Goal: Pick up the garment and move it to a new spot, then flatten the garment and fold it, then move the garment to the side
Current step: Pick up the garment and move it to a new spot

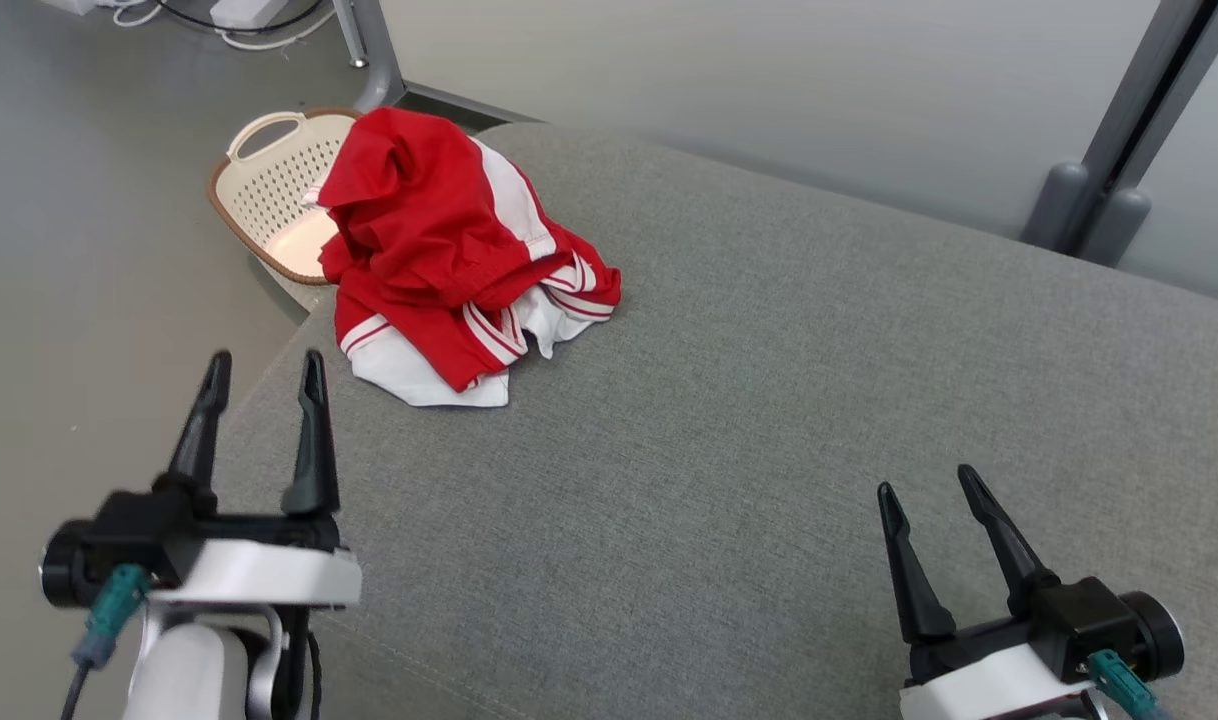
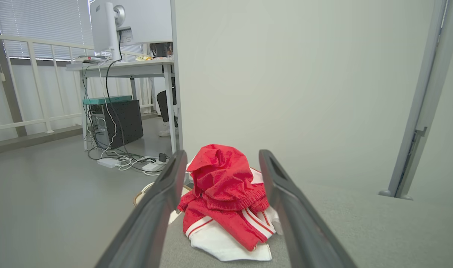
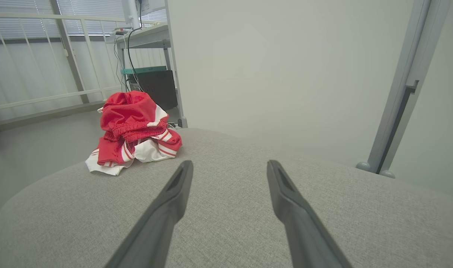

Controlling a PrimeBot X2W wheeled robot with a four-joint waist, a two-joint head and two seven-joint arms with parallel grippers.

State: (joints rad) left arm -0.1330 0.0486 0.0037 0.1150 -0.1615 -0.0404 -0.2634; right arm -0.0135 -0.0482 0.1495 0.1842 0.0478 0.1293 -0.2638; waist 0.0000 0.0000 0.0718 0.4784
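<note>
The red-and-white garment is heaped at the far left corner of the grey cushion, beside the basket; the left gripper and right gripper are held spread, empty; if only a loose fold is pinched, the heap could be dragged off the edge.

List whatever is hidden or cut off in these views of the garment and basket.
- Basket: head view, its right part is hidden behind the garment; contents there unknown.
- Garment: every view, crumpled folds hide its shape and underside.
- Left wrist view: the left gripper covers the garment's flanks.
- Right gripper: head view, wrist cut off by the bottom edge.
</note>
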